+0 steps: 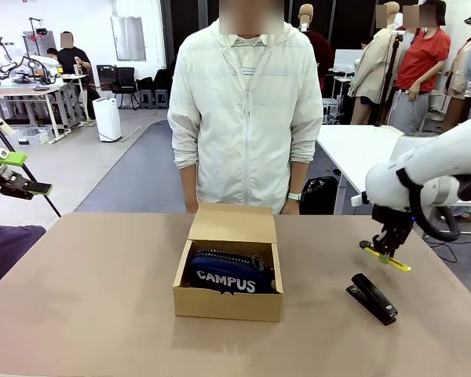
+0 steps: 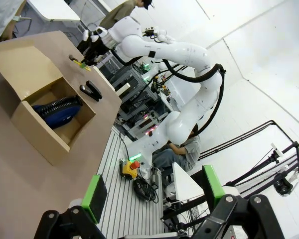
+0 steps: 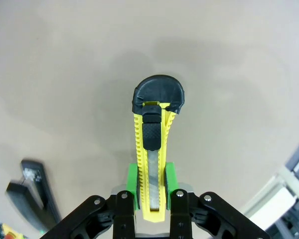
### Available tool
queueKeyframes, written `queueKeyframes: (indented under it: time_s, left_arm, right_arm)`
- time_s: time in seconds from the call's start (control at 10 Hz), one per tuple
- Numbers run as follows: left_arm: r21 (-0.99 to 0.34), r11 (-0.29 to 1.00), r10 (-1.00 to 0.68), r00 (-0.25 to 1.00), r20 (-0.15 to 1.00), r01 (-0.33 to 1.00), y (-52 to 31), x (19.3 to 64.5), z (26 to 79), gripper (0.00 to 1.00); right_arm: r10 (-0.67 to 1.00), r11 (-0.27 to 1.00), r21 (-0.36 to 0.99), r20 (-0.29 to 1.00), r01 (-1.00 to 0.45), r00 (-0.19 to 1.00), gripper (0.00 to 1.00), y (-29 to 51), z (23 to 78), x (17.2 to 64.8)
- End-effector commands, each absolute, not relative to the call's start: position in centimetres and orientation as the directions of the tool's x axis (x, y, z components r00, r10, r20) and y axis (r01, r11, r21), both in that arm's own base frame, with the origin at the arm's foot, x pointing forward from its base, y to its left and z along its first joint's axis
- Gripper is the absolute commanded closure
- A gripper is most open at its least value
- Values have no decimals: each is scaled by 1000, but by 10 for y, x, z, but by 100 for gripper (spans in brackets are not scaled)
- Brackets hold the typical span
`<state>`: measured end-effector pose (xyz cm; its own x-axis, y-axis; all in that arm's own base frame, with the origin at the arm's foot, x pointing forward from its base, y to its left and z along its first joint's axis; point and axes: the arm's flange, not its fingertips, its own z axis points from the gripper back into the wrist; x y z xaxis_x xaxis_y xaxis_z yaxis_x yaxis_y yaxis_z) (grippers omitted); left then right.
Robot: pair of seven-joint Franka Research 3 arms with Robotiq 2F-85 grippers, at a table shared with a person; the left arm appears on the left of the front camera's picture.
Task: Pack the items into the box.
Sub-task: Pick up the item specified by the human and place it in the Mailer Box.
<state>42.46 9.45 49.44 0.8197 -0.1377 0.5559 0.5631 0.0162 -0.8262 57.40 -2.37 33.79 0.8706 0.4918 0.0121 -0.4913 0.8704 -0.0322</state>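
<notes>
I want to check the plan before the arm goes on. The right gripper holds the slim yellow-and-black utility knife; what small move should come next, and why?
Probably carry the slim yellow-and-black utility knife toward the open brown cardboard box. The right gripper is shut on it near the black stapler, and the navy fabric pouch already lies in the box.

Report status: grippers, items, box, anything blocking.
Right gripper shut on utility knife, above table. Left gripper open, empty. CAMPUS pouch inside cardboard box. Stapler nearby, not blocking.
</notes>
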Motion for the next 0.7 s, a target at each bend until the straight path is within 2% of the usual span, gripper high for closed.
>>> queueKeyframes:
  time_s: [0.0,0.2,0.4,0.5,0.6]
  left_arm:
    - [-818,8,-152,809,567,575,98,422,495,0]
    - [-818,8,-152,809,567,575,98,422,495,0]
    - [-818,8,-152,809,567,575,98,422,495,0]
    - [-818,8,-152,809,567,575,98,422,495,0]
    - [-818,8,-152,809,567,575,98,422,495,0]
  right_arm:
    - [463,886,12,35,-464,886,100,-35,410,527]
    - [479,873,65,69,-483,875,100,-31,444,476]
    - [492,851,128,141,-509,859,100,-24,452,426]
    - [449,878,100,170,-469,877,100,-28,446,424]
    - [466,876,88,95,-474,880,100,-25,462,449]
